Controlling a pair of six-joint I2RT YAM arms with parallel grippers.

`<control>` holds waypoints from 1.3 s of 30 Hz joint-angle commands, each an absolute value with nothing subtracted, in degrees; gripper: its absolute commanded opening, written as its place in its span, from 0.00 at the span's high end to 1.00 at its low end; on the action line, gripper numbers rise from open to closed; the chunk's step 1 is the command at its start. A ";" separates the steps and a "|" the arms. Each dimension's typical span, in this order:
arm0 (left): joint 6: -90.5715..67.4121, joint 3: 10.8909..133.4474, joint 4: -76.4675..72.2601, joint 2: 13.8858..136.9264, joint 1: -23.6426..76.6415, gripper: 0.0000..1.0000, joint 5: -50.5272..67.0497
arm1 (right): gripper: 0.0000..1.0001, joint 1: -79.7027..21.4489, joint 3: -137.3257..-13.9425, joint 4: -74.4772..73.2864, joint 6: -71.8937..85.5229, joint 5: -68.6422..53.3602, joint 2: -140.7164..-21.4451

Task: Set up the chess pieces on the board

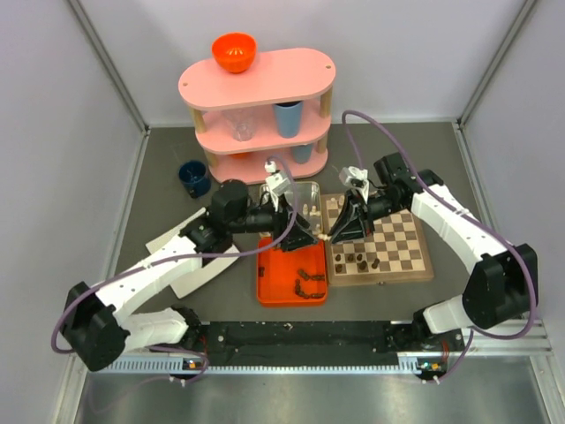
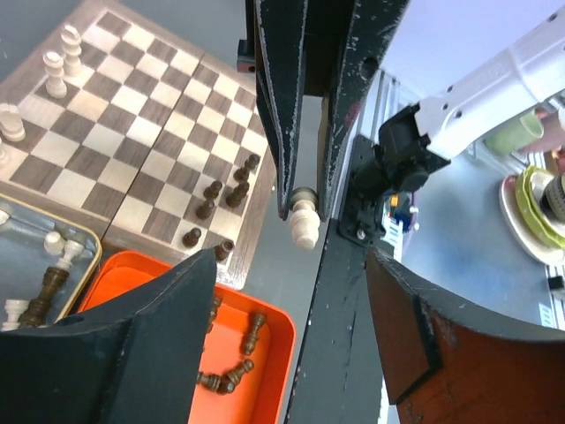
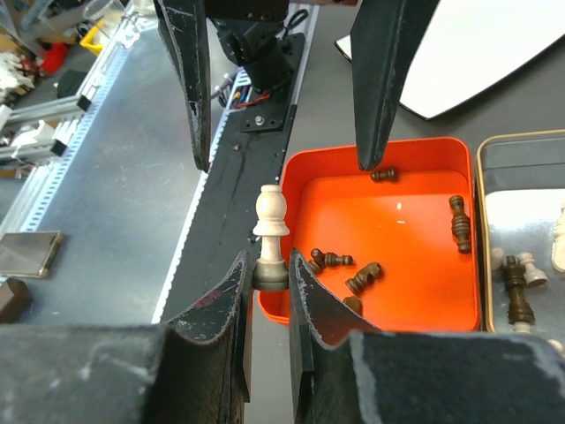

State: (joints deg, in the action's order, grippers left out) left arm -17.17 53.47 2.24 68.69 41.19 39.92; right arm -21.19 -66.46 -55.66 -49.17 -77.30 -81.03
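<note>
My right gripper (image 3: 270,269) is shut on the base of a pale cream pawn (image 3: 269,221) and holds it above the table beside the orange tray (image 3: 397,225). In the top view the right gripper (image 1: 329,234) is at the board's (image 1: 397,252) left edge. My left gripper (image 2: 290,256) is open and empty, its fingers spread either side of the pawn (image 2: 303,223); it hangs over the tray (image 1: 269,287). Several dark pawns (image 2: 221,190) stand on the board (image 2: 132,132), with cream pieces (image 2: 55,72) on the far side. Dark pieces (image 3: 362,276) lie loose in the tray.
A silver tin (image 1: 308,189) with more pieces sits behind the tray; it also shows in the right wrist view (image 3: 521,216). A pink shelf (image 1: 265,84) holds an orange bowl (image 1: 234,51) and cups. A dark blue cup (image 1: 193,177) and white sheets (image 1: 190,265) lie left.
</note>
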 commanded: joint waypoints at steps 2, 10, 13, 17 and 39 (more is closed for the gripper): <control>-33.47 41.15 -31.08 63.46 41.04 0.26 36.49 | 0.97 -20.22 -68.82 -55.37 -47.90 -85.33 -82.26; -39.02 34.72 -48.24 65.65 43.94 0.26 29.54 | 0.97 -19.69 -69.08 -55.20 -46.94 -87.28 -83.58; -38.85 34.63 -49.48 65.92 44.29 0.27 27.61 | 0.97 -19.60 -69.17 -55.28 -46.93 -87.27 -83.67; -38.58 35.15 -49.13 66.71 44.65 0.32 28.03 | 0.97 -19.60 -69.34 -55.20 -46.85 -87.19 -83.85; -34.45 37.97 -43.86 70.75 46.93 0.59 30.50 | 0.97 -17.84 -69.52 -55.11 -46.41 -88.33 -83.58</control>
State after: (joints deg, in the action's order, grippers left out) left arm -34.83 35.38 -41.43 70.67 46.63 29.41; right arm -18.17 -66.57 -55.75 -45.80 -83.88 -83.77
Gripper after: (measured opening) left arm 0.460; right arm 0.148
